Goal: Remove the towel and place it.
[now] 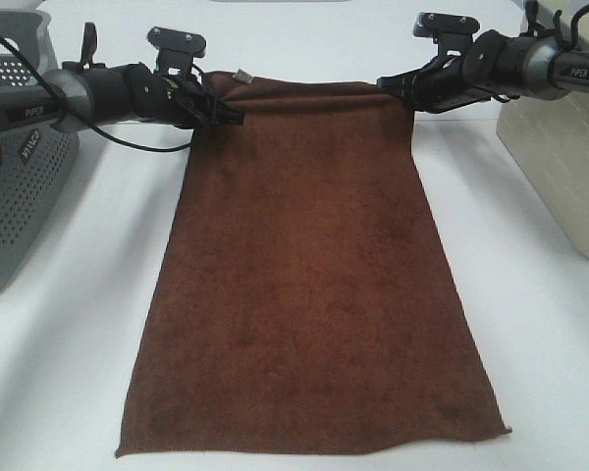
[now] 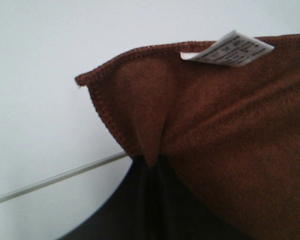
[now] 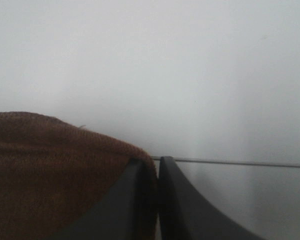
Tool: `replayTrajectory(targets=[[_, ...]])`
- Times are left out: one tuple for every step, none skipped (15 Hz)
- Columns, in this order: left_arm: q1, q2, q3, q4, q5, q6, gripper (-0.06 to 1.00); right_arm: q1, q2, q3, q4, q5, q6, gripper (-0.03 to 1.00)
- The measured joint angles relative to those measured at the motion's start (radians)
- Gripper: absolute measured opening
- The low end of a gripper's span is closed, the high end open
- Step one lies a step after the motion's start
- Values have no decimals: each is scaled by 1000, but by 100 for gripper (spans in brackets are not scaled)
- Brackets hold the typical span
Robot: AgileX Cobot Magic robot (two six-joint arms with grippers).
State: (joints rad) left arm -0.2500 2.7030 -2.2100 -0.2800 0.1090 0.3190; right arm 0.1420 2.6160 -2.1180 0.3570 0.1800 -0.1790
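The table (image 1: 69,324) bears nearly everything here. The towel (image 1: 309,294) lies spread flat on it, stretching from both grippers toward the near edge, with only its far edge lifted a little at the two corners. A grey basket (image 1: 20,177) sits out beyond the left arm, and a beige bin (image 1: 560,167) beyond the right arm; the towel is in neither.

The left gripper (image 1: 224,110) has its jaws closed on the far left corner, cloth bunched between them (the wrist view shows the fold running straight into the jaws). The right gripper (image 1: 398,90) is starting to let go of the opposite corner.

The white tag (image 2: 227,50) sits just beside the left grip.

By my reading, removal and spreading look done; what remains is lowering the far edge, letting go and withdrawing.
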Motion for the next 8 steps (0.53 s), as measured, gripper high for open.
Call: replayTrajectory(targets=[[-2, 7, 0, -3, -9, 0, 0, 0, 4, 0, 0, -1, 0, 17], [-2, 12, 0, -4, -23, 0, 0, 0, 12, 0, 6, -4, 0, 19], [-3, 16, 0, -5, -38, 0, 0, 0, 18, 0, 16, -11, 0, 22], [-3, 21, 0, -5, -54, 0, 1, 0, 26, 0, 27, -24, 0, 26], [-3, 27, 0, -7, -67, 0, 3, 0, 27, 0, 34, -28, 0, 32], [-3, 32, 0, -12, -78, 0, 7, 0, 28, 0, 45, -36, 0, 39], [-3, 35, 0, -21, -88, 0, 15, 0, 28, 0, 50, -51, 0, 47], [-3, 37, 0, -35, -109, 0, 28, 0, 28, 0, 53, -53, 0, 55]])
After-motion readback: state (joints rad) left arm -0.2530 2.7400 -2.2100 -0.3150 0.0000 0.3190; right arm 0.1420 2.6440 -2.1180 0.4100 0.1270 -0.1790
